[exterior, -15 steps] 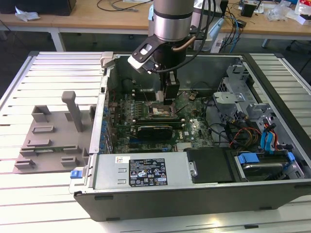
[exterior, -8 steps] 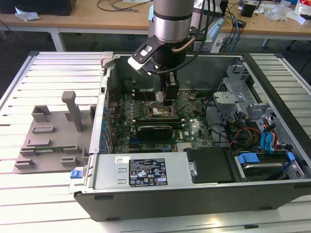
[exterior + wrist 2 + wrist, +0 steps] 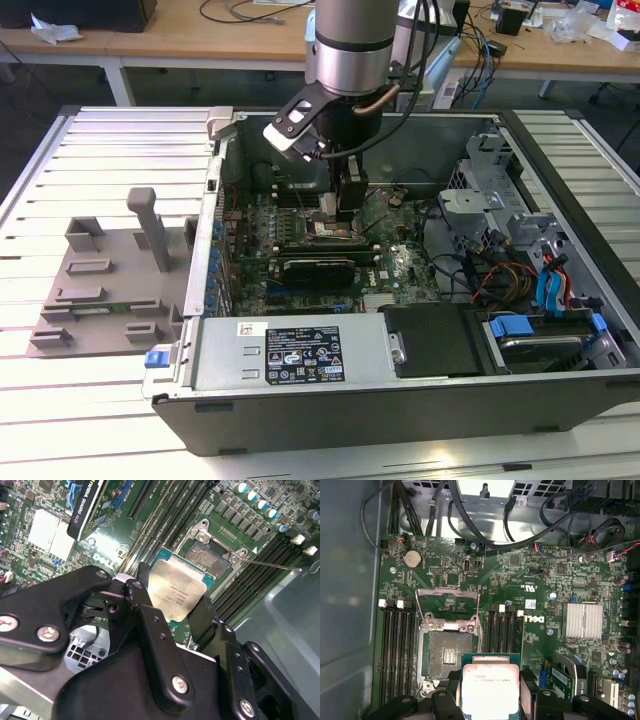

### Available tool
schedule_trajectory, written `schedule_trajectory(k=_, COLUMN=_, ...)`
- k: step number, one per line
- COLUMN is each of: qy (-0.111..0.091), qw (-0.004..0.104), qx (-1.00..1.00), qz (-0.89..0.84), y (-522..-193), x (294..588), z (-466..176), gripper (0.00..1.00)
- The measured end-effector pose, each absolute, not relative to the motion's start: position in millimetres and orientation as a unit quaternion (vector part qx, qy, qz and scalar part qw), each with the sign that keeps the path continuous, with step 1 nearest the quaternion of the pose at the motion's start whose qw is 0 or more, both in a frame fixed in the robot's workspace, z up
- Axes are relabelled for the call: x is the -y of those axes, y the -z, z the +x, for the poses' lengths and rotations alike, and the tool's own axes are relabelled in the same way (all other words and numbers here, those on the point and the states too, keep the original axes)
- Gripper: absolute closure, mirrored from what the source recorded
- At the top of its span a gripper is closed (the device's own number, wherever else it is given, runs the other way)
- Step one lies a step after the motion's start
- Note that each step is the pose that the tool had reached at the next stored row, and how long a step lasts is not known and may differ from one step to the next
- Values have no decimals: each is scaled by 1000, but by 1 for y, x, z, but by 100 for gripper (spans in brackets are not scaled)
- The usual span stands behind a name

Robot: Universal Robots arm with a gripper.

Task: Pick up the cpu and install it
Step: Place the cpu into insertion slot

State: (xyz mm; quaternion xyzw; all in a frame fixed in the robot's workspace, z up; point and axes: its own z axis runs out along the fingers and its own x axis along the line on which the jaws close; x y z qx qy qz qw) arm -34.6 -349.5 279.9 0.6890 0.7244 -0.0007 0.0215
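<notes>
My gripper point(image 3: 343, 208) reaches down into the open computer case point(image 3: 560, 400), shut on the cpu. The cpu point(image 3: 175, 592) is a flat square chip with a silvery top plate and a green rim, held by two opposite edges between the black fingers point(image 3: 141, 596). In the first wrist view the cpu point(image 3: 490, 687) hangs just beside the open socket point(image 3: 449, 652), partly over its edge. The socket point(image 3: 210, 559) has its metal load frame point(image 3: 448, 600) swung up, and nothing sits in it. In the exterior view the socket point(image 3: 335, 233) lies right under the fingers.
Memory slots point(image 3: 395, 645) flank the socket on both sides. A graphics card point(image 3: 318, 268) lies close in front, with a labelled grey power supply box point(image 3: 300, 355) beyond it. A drive cage and cables point(image 3: 500, 230) fill the exterior view's right. A grey fixture point(image 3: 110, 280) sits outside the case on the left.
</notes>
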Motion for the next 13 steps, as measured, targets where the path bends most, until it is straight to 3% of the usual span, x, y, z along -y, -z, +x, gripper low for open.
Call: schedule_trajectory(k=13, qy=1, qw=21, qx=-724, qz=689, y=-273, x=350, z=-35, gripper=45)
